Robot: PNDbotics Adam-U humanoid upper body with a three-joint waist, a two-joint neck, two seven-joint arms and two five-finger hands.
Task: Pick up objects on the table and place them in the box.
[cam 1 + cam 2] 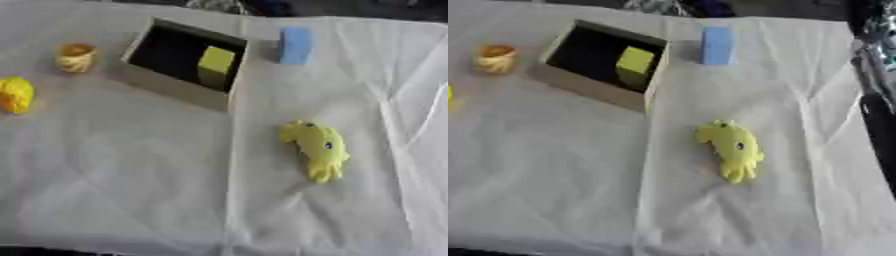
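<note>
Neither hand in either view, so state of the fingers impossible to tell. Between grasps, by the look of it: a yellow-green block [215, 65] already inside the box [171, 87], against its right wall, four other things not yet in.

Box near the far edge of the tabletop [131, 180], left of middle, set askew, open side up. Blue block [296, 45] just beyond the box's right corner, close to the far edge, apart from the wall. Yellow plush toy [316, 148] right of middle, well clear of the box, lying with its tentacle-like end toward the near edge. Small orange-and-yellow cup-like thing [76, 56] left of the box, near the far left corner. Yellow rounded thing [15, 94] at the left edge, cut off in the right eye view.

Probably next: reach for the plush toy, the closest piece, most likely with the right hand. Soft body, so a grasp round its middle, then a lift high enough to clear the box's near wall.
</note>
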